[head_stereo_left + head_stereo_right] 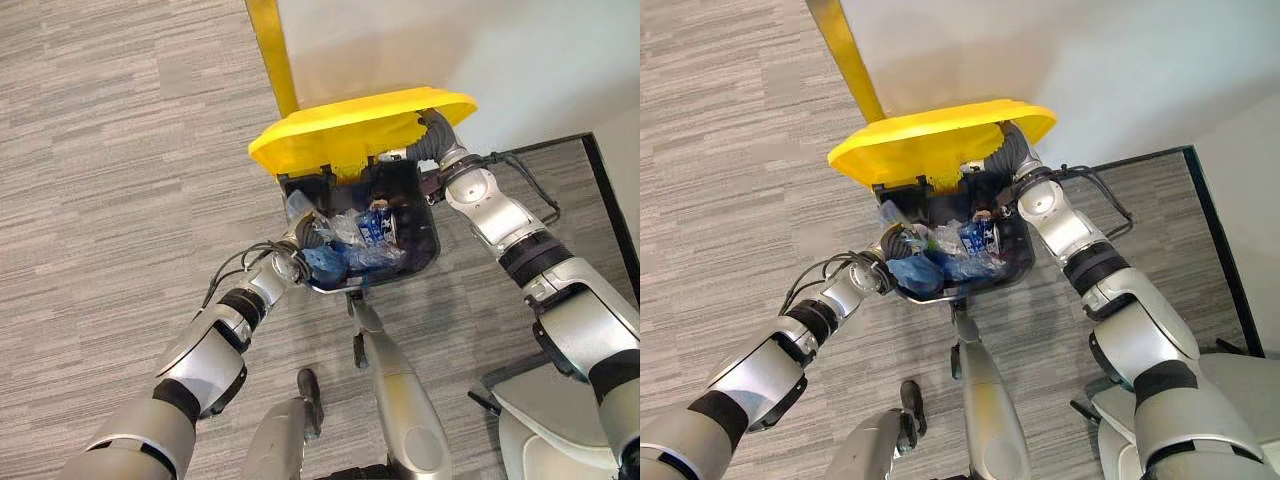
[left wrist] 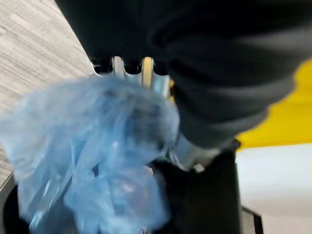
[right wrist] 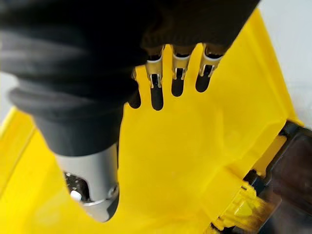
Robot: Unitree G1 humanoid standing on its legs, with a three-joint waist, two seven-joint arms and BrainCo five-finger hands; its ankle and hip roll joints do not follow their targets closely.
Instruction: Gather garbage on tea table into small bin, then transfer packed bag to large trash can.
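Two hands work at a large black trash can (image 1: 415,255) standing on grey carpet (image 1: 120,150), seen from the left eye. Its yellow lid (image 1: 350,125) is swung up, and the right hand (image 1: 432,128) reaches up under the lid's far edge. The left hand (image 1: 308,232) is at the can's near rim, on a crumpled blue bag (image 1: 345,255) that sits in the mouth of the can, translucent, with pale wrappers and a dark printed packet showing through.

From the right eye the same bag (image 1: 940,262) bulges at the can's front lip, just beside the left wrist.

Over the left wrist, the bag (image 2: 97,161) is a wrinkled, shiny blue bunch pressed up against the silver fingers (image 2: 146,73); whether they curl round the plastic I cannot tell, as the film hides their tips.

Over the right wrist, the fingers (image 3: 178,73) lie straight and spread against the yellow lid (image 3: 195,161), thumb apart, holding it up.
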